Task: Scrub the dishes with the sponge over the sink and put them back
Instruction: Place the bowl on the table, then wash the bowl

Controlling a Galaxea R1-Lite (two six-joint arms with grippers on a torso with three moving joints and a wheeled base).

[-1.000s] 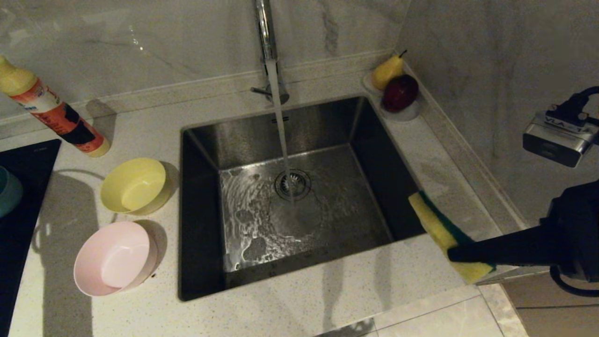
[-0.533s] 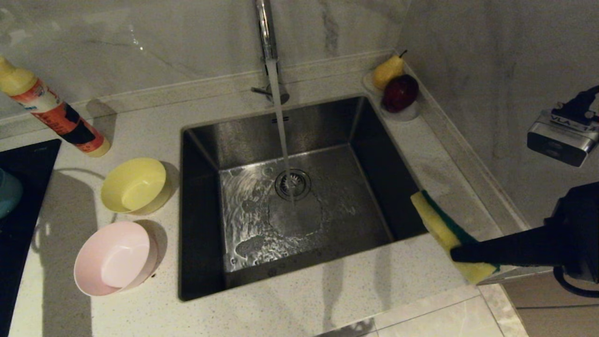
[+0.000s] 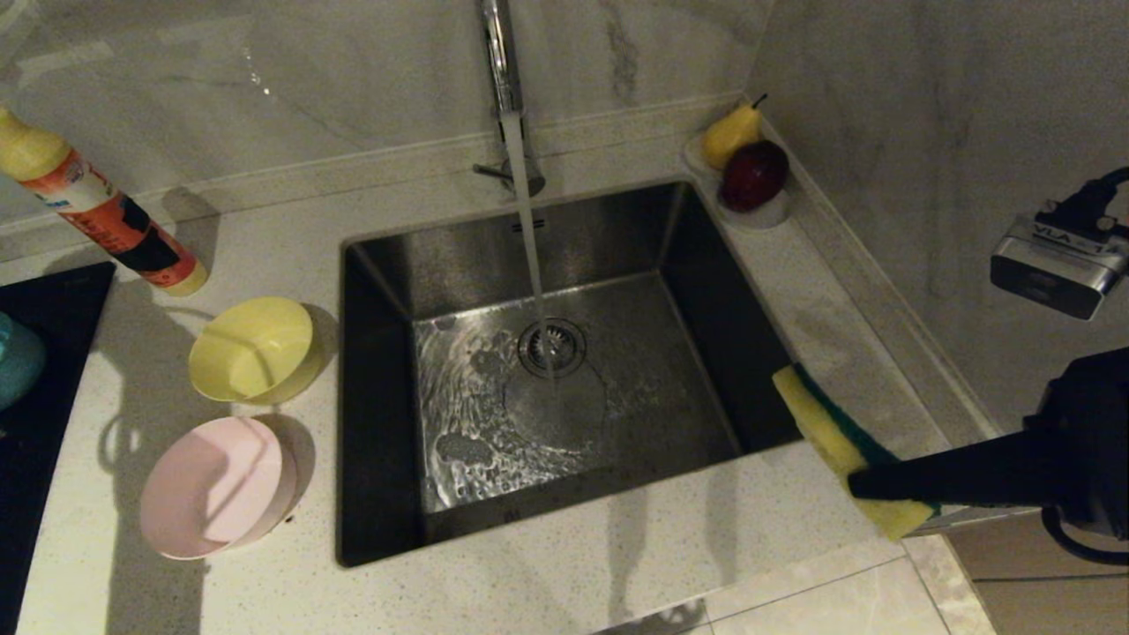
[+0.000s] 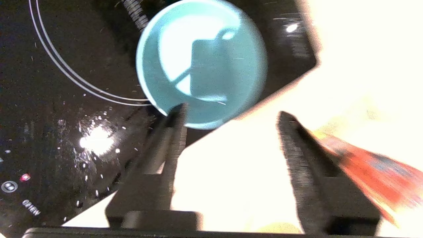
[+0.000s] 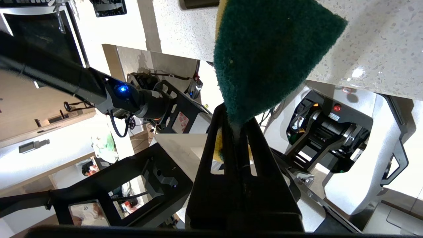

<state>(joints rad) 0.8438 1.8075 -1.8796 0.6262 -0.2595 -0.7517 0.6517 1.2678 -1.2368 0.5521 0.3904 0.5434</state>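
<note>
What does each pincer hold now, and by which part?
Right pincer clamps the sponge by one end. Left pincer is open and holds nothing.

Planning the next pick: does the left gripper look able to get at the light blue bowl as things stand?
Probably yes. The left gripper is open and empty, and the light blue bowl sits upright on the black cooktop just beyond its fingertips, with nothing between them.
</note>
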